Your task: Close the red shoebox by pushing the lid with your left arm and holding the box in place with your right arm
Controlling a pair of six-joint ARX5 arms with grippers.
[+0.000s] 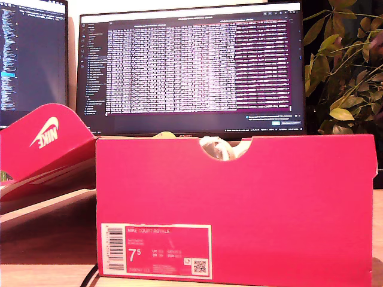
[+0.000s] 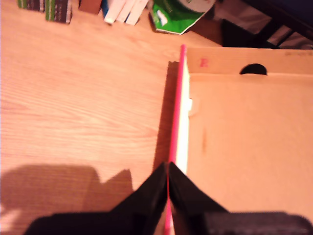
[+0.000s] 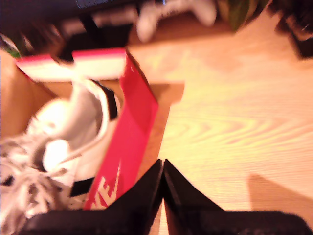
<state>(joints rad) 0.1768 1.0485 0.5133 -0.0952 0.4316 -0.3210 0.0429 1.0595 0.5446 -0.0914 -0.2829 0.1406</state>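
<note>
The red shoebox [image 1: 236, 209] stood nearest to the exterior camera on the wooden desk [image 1: 36, 274], its end label facing that view. Its lid [image 1: 45, 143] was thrown back open toward the exterior view's left. The closing step seemed not yet begun; both grippers were only taking their places.

In the first wrist view, the first gripper [image 2: 167, 171] had its jaws pressed together on the thin red edge of the lid [image 2: 174, 142], whose plain cardboard inside lay beside them. The next move probably called for lifting and swinging this lid over the box.

In the second wrist view, the second gripper [image 3: 162, 169] had its jaws closed with nothing between them, just beside the box's red side wall [image 3: 132, 132]. A white sneaker [image 3: 73, 142] lay inside the box.

Behind the box stood a monitor [image 1: 191, 66] and a plant [image 1: 344, 66].
</note>
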